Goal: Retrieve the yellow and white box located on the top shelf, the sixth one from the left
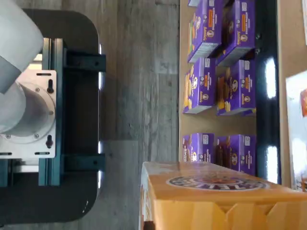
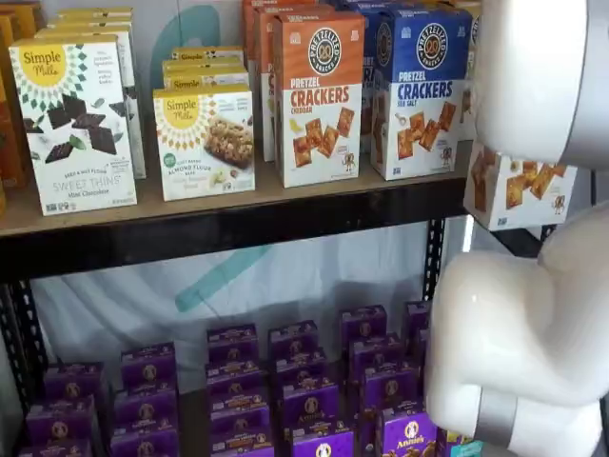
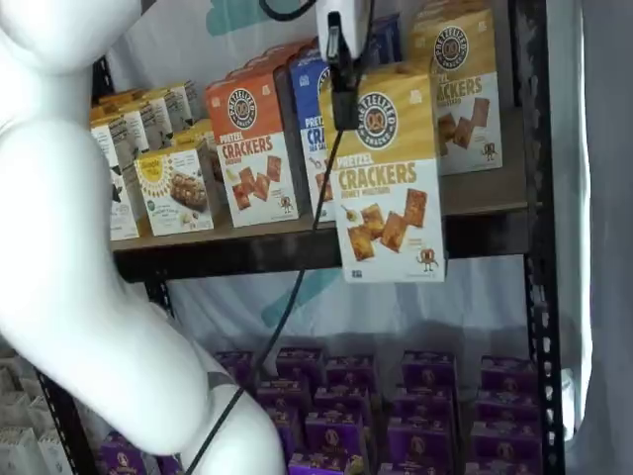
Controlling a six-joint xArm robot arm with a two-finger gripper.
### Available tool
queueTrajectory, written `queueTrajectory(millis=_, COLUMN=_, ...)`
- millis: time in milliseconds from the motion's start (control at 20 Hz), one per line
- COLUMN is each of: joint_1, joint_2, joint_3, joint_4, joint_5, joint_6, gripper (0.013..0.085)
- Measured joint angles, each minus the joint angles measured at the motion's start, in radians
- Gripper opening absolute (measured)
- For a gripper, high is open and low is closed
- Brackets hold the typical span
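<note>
The yellow and white box (image 3: 388, 178) hangs in the air in front of the top shelf (image 3: 247, 255), clear of the board and upright. My gripper (image 3: 343, 107) comes down from above, its black fingers shut on the carton's yellow top edge. In a shelf view only the box's white lower front with brown crackers (image 2: 514, 186) shows, past the right end of the top shelf (image 2: 238, 224) and partly behind my white arm. The wrist view shows the box's mustard-yellow top (image 1: 216, 196) close under the camera.
An orange cracker carton (image 2: 319, 105), a blue one (image 2: 419, 90) and white Simple Mills boxes (image 2: 76, 124) stand on the top shelf, with another yellow carton (image 3: 460, 89) behind the held one. Purple boxes (image 2: 285, 390) fill the lower level. My arm (image 3: 69, 247) fills the left foreground.
</note>
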Motion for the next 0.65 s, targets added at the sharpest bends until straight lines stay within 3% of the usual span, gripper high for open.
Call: queueTrajectory(millis=650, joint_1=0.111, joint_2=-0.077, joint_3=0.071, joint_4=-0.010, joint_5=0.030, joint_6=0.109, gripper=0.0610)
